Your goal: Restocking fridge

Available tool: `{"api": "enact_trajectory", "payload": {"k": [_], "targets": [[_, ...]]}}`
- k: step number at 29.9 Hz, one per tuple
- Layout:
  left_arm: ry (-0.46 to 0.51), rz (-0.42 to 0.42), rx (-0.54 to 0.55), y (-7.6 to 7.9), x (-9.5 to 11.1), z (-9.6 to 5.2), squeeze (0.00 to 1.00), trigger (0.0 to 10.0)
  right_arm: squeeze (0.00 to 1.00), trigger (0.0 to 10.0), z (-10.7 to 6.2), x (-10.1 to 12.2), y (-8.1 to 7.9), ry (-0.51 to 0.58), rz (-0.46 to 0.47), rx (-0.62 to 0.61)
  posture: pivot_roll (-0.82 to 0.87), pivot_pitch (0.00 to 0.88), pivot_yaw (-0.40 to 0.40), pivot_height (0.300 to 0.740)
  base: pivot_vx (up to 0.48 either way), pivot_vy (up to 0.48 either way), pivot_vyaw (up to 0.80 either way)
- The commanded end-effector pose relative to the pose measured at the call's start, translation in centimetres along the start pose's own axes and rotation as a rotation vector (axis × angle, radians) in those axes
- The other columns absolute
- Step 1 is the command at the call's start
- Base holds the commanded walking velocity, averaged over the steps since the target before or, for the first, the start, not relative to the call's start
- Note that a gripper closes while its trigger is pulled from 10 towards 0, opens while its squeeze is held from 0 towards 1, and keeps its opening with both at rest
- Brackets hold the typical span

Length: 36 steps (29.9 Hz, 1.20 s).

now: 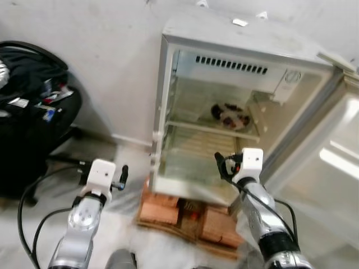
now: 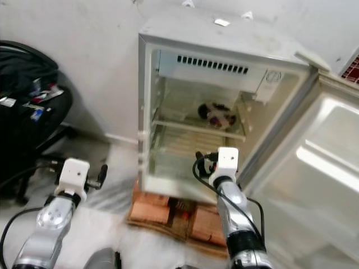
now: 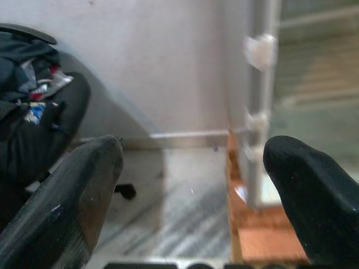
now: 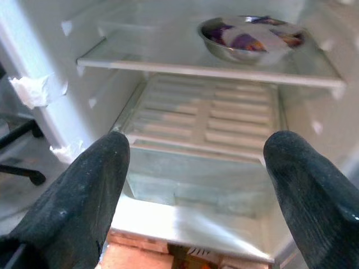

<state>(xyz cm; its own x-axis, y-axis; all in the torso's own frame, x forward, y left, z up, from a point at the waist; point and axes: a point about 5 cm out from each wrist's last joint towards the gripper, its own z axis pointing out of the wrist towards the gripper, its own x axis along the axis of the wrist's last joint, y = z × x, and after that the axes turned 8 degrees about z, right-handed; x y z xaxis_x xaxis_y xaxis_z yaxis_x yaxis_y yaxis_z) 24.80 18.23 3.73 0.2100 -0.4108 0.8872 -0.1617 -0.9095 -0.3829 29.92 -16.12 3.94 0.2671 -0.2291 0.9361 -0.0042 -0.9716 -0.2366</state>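
The small white fridge point(image 1: 247, 106) stands open on a base of bricks point(image 1: 190, 216), its door point(image 1: 328, 168) swung wide to the right. A black office chair point(image 1: 31, 117) heaped with clutter sits well to its left. The right gripper point(image 1: 224, 164) hangs just before the lower compartment, fingers spread and empty. The left gripper point(image 1: 120, 178) hovers over the floor left of the fridge, also spread and empty. A metal bowl point(image 4: 252, 36) of food rests on the upper shelf point(image 4: 185, 61).
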Motion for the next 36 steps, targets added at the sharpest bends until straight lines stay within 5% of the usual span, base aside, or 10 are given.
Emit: {"api": "enact_trajectory", "payload": {"k": [1,13,21,36], "targets": [[0.036,0.009,-0.001,-0.2,0.9,0.5,0.0,10.0,0.0,10.0,0.0,1.2,0.7,0.055,-0.008,-0.036,0.07,0.0,-0.071,0.74,-0.349,0.0,0.0],[0.164,-0.108,0.066,-0.3,3.3,0.5,0.0,10.0,0.0,10.0,-1.2,1.5,3.3,0.095,-0.011,-0.151,0.04,0.0,-0.051,0.74,-0.116,0.0,-0.05],[0.148,-0.1,0.039,0.5,2.7,0.4,0.0,10.0,0.0,10.0,-1.2,1.3,2.4,0.076,-0.024,-0.071,0.05,0.0,-0.065,0.74,0.0,-0.083,-0.34],[0.133,-0.1,0.004,1.6,2.3,0.1,0.0,10.0,0.0,10.0,-0.9,0.2,2.3,-0.038,-0.079,0.011,0.04,0.0,-0.079,0.74,0.0,-0.478,0.0]]}}
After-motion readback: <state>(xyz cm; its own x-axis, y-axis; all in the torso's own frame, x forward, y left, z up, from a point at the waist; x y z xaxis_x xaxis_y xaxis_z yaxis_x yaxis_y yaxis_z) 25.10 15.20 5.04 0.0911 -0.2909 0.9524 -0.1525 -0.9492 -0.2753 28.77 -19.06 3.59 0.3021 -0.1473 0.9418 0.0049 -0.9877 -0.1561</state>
